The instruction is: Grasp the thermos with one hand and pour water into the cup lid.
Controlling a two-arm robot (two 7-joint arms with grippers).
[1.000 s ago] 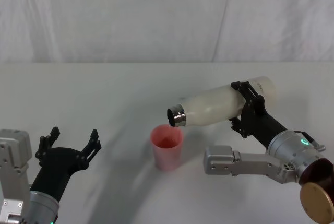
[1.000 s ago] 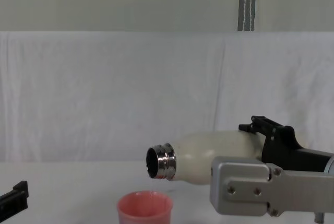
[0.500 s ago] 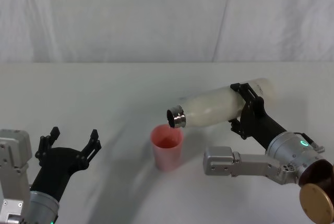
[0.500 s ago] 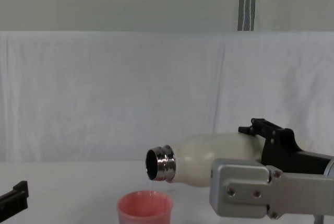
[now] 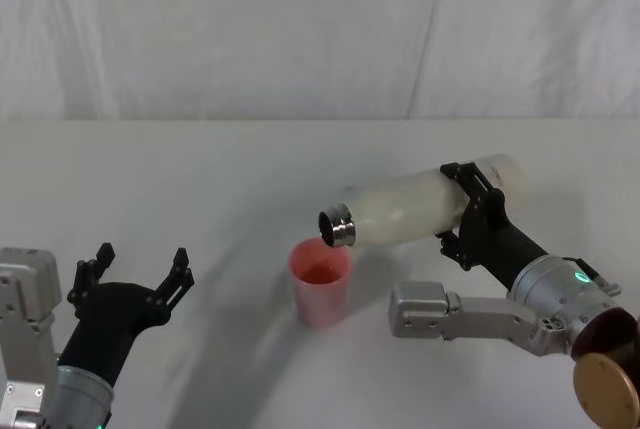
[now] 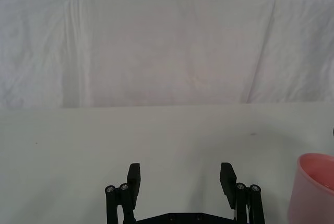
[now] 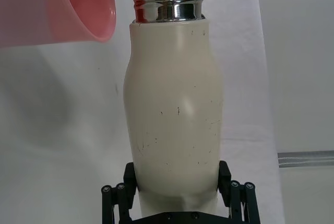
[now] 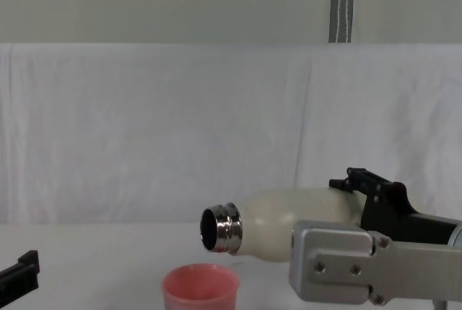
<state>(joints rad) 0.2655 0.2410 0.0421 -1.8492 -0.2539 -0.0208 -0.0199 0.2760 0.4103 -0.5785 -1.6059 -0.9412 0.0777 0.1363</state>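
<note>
White-draped table [image 5: 200,169]: right gripper [image 7: 177,182] clamps the thermos [image 5: 420,209], tipped nearly level, neck above the cup lid [image 5: 320,282]; any stream is indiscernible. Left gripper [image 5: 135,274] idles, spread.

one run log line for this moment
phase: pouring | right gripper: shut on thermos, mouth tipped above cup lid | left gripper: open, idle near-left

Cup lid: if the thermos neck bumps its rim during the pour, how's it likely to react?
The cup lid looks like thin plastic, so probably light and easy to shove. It stands free on the smooth table, unheld; the left gripper sits open and apart, so it would likely slide or tip. The thermos mouth hangs just above.
</note>
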